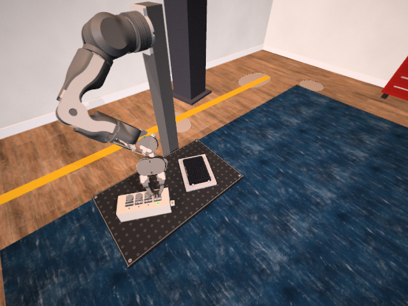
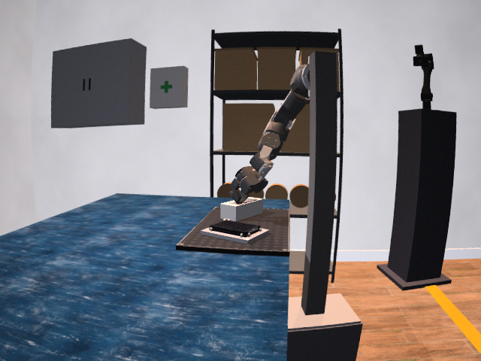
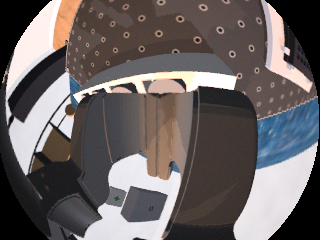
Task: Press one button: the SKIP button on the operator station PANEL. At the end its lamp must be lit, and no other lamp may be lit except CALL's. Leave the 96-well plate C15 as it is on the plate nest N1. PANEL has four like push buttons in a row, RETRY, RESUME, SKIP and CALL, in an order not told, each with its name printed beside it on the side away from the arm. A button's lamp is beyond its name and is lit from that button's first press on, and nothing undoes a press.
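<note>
Here the clenched, empty gripper (image 1: 154, 192) tips PANEL (image 1: 143, 210) — button row running left-right.

A: Top and exterior views evenly lit and bright; diffuse light, no single source evident. Shadows faint. No glare.

B: Blue mat (image 1: 296, 197) texture looks smeared and streaky. Small green lamp (image 1: 157, 203) glows on the panel (image 1: 131, 213).

A: Wrist view circular, black corners, strong bending toward edges. Near finger (image 3: 220, 160) dark, soft, poorly resolved.
</note>
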`<state>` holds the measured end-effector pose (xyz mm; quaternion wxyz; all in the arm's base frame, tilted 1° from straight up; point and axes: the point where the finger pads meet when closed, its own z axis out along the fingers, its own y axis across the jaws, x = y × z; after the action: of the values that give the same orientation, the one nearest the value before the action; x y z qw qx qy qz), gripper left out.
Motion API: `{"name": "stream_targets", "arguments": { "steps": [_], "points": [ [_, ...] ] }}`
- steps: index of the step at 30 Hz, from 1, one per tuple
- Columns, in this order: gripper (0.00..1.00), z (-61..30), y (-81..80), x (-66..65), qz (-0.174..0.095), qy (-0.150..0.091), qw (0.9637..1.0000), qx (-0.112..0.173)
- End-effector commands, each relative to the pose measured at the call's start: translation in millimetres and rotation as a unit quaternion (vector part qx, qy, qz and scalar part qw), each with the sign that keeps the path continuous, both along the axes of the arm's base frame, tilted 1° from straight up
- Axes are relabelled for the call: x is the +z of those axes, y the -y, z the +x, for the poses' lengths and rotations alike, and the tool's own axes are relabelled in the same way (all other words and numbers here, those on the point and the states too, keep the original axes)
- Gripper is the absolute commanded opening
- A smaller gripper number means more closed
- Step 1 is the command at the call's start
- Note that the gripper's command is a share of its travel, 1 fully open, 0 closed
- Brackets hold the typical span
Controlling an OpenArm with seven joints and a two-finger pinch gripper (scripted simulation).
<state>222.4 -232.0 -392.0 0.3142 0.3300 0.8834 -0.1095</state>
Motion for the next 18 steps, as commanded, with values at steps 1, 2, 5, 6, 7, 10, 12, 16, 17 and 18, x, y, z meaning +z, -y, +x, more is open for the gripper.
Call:
{"name": "stream_targets", "arguments": {
  "steps": [1,2,5,6,7,10,12,16,17,18],
  "points": [
    [0.0,1.2,-1.3,-0.6,0.003,0.001,1.0,0.004],
    [0.0,1.2,-1.3,-0.6,0.003,0.001,1.0,0.004],
    [0.0,1.2,-1.3,-0.6,0.003,0.001,1.0,0.004],
    [0.0,1.2,-1.3,-0.6,0.003,0.001,1.0,0.004],
    [0.0,1.2,-1.3,-0.6,0.003,0.001,1.0,0.004],
    [0.0,2.0,0.3,13.0,0.001,0.002,1.0,0.002],
    [0.0,2.5,1.4,22.1,-0.001,0.003,1.0,0.001],
    [0.0,2.5,1.4,22.1,-0.001,0.003,1.0,0.001],
    [0.0,2.5,1.4,22.1,-0.001,0.003,1.0,0.001],
    [0.0,2.5,1.4,22.1,-0.001,0.003,1.0,0.001]
  ]
}}
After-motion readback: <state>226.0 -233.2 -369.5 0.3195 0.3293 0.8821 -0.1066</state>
